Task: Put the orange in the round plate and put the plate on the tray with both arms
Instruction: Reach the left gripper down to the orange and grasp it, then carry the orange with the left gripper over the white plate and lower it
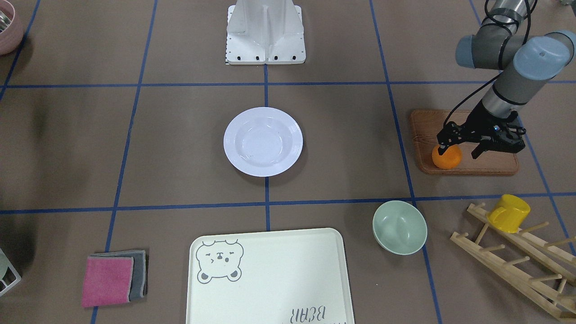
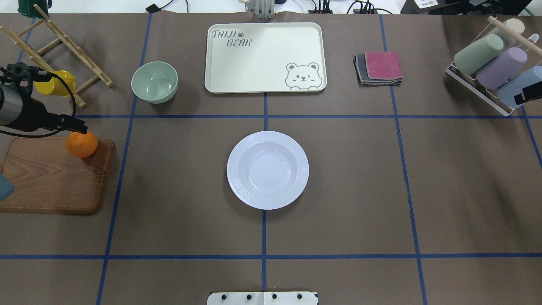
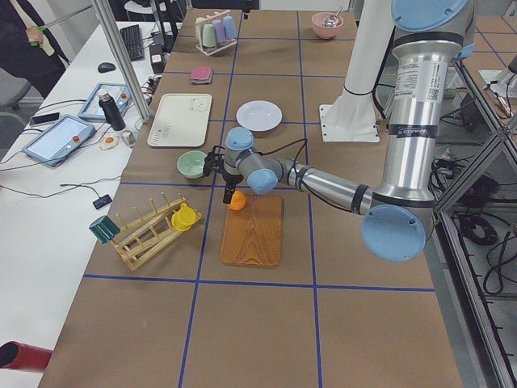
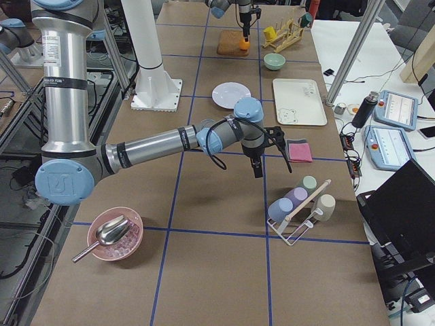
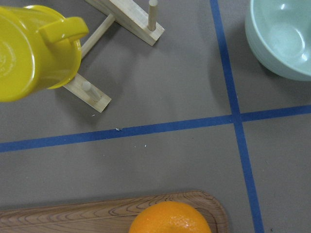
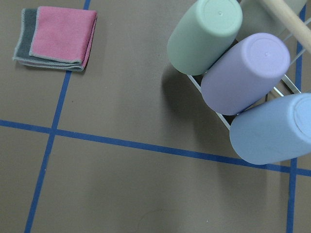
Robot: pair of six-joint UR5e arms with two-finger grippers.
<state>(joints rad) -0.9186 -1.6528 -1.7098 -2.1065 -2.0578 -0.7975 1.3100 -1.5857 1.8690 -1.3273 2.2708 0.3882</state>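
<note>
One hand is close enough to matter: the left hand (image 1: pixel 458 152) hangs right over the orange (image 1: pixel 447 157), its jaws spread wider than the fruit and closed on nothing. The orange sits on the corner of the brown wooden board (image 1: pixel 488 164) nearest the green bowl (image 1: pixel 399 227), at the robot's left end of the counter (image 1: pixel 342 135). One fingertip overlaps the fruit's top in the front view; whether it touches, I cannot tell. In the left wrist view the orange shows at bottom middle, so it lies almost straight below the hand, and the grasp probably needs only a short drop. The round plate (image 2: pixel 267 170) sits empty at mid-counter, well apart toward the robot's right, with the tray (image 2: pixel 265 57) beyond it. The right hand (image 2: pixel 527 95) hovers by the cup rack (image 2: pixel 476 94), far off; it is wide open.
</note>
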